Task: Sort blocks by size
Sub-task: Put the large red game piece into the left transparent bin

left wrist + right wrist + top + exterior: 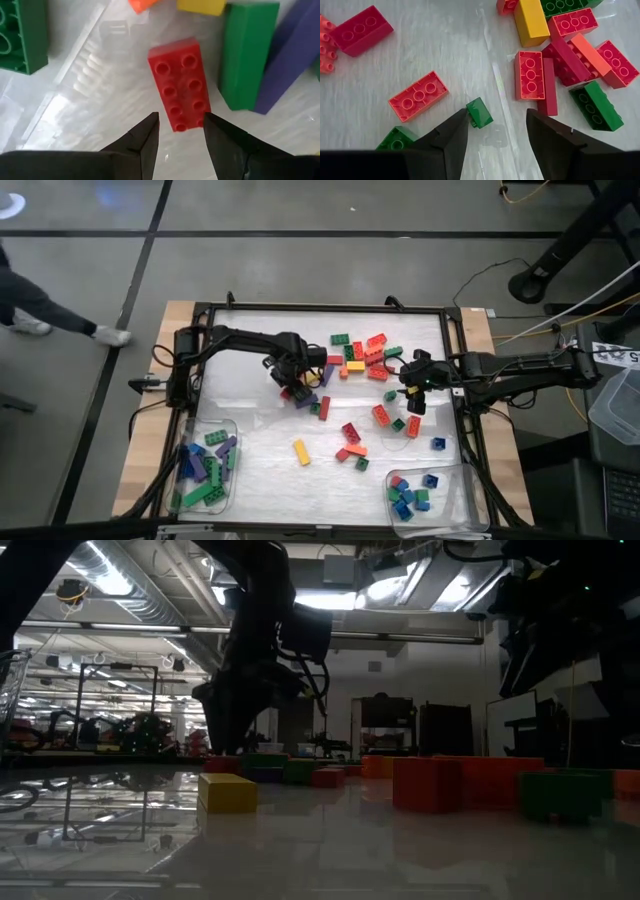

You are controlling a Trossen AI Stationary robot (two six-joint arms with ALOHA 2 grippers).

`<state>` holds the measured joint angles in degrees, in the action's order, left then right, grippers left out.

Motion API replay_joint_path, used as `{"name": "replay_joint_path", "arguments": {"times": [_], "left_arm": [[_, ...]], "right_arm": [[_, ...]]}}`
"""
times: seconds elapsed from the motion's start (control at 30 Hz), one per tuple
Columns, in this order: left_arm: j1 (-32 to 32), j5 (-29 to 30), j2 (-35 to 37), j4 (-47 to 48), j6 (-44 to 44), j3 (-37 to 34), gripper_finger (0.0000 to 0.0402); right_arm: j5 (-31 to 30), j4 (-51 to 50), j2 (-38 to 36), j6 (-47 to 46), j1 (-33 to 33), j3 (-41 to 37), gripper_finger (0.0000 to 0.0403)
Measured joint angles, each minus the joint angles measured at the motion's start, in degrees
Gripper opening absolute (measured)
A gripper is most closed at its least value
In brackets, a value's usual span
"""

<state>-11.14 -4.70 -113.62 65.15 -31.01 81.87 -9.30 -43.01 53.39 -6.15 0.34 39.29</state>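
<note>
1. The white worktop (pixel 260 450) inside its dark frame carries everything; places below are given from the central heap of blocks (pixel 362 356), a cluster of red, orange, yellow and green studded plastic bricks toward the far edge.
2. Two dark arms reach in from the sides: the left one ends just left of the heap, the right one just right of it.
3. A clear plastic tray (pixel 207 469) sits well to the near-left of the heap and holds long green, blue and purple bricks.
4. A second clear plastic tray (pixel 432 492) lies well to the near-right of the heap and holds small square blue, red and green bricks.
5. The left pincer (pixel 181 131) hangs over the bricks at the heap's left fringe, fingers apart and holding nothing.
6. A long red eight-stud brick (pixel 181 82) lies flat on the worktop; its near end sits right between the left pincer's fingertips, though no contact shows.
7. Just beside that red brick lie a long green brick (pixel 246 52) and a long purple brick (pixel 292 50), side by side and touching.
8. The right pincer (pixel 497 125) hovers at the heap's right fringe, fingers spread and empty.
9. A small square green brick (pixel 479 112) lies tilted on the worktop just by the tip of one right finger, in the gap's edge.
10. A long orange brick (pixel 418 95) rests near that green square, apart from it.
11. A long yellow brick (pixel 301 451) lies alone, nearward of the heap.
</note>
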Motion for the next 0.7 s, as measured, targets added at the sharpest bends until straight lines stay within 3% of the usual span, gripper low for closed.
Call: {"name": "replay_joint_path", "arguments": {"times": [0.3, 0.7], "left_arm": [[1.12, 0.01, 0.04, 0.45, 2.93, 0.00, 0.0146], [1.13, 1.23, 0.16, -1.28, 1.32, -0.65, 0.0231]], "right_arm": [[0.00, 0.01, 0.00, 0.00, 0.00, 0.00, 0.0200], [0.00, 0.01, 0.00, 0.00, 0.01, 0.00, 0.0200]]}}
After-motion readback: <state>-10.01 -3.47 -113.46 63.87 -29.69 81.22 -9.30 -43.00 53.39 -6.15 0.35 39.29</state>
